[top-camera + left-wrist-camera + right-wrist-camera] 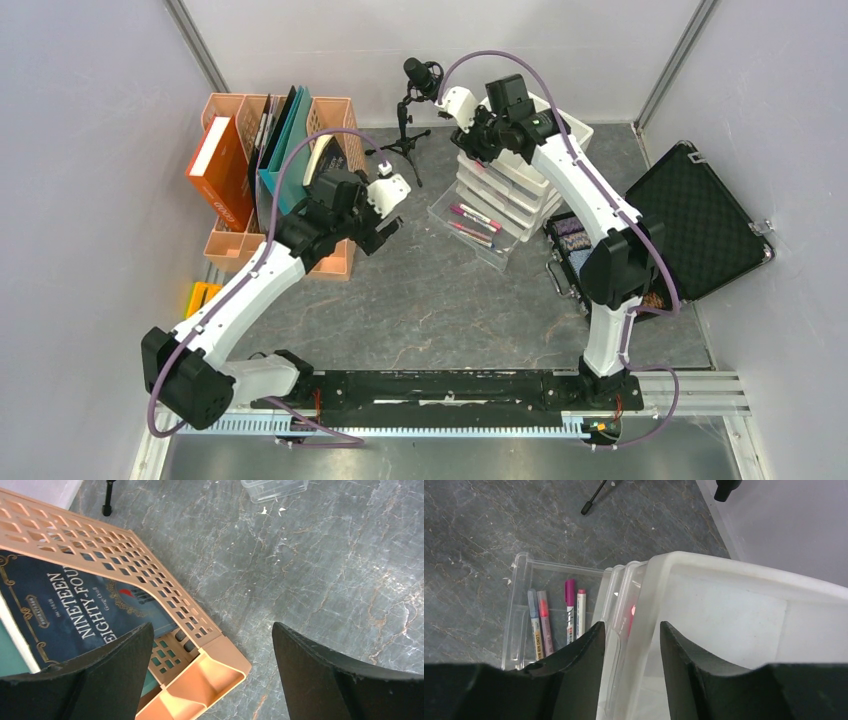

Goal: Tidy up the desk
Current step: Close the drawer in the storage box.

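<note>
Jaws of the left gripper (212,630) are gaping empty over the far-left rack (150,580). The right gripper (631,626) is straddling a drawer (724,610) rim, and I'm not seeing whether it's clamping. The desk (325,580) is lying beneath both, and the rack is hiding part of a book (75,615).

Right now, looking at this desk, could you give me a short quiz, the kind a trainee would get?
1. True or false: the left fingers are shut on the book.
2. What lies open on the right side of the desk? A: black foam-lined case. B: laptop. C: lunchbox.
3. Fill in: the book in the orange rack is titled Nineteen ___.

Key: 1 false, they stand wide open with nothing between them. 2 A. 3 Eighty-Four.
</note>
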### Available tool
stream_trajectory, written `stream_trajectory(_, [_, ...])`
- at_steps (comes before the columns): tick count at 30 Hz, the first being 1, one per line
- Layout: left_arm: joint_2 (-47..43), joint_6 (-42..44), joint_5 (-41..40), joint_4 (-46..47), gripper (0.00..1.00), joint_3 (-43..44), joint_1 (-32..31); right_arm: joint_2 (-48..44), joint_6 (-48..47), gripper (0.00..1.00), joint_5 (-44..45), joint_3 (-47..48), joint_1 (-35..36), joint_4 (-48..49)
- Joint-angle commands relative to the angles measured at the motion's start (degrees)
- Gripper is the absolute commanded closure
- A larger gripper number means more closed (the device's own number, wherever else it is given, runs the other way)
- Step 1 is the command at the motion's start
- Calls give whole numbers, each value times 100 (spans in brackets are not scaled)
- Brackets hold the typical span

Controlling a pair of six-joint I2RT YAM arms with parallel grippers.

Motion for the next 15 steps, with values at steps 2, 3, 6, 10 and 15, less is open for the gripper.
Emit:
stream_trajectory(2, [281, 2, 408, 467, 6, -143, 27, 136, -6, 56, -55, 82, 36, 295])
stream_trajectory(3, [395, 108, 422, 552, 5, -148, 27, 145, 3, 60, -80, 58, 36, 315])
stream_trajectory(6, [779, 307, 442, 720, 4, -30, 18, 154, 48, 70, -185, 3, 37, 327])
stream_trajectory(10, [1274, 340, 389, 778, 4, 224, 9, 152, 39, 80, -301, -80, 43, 302])
stream_trajectory(15, [1542, 296, 384, 885, 2, 311, -51, 198, -4, 86, -341, -99, 45, 178])
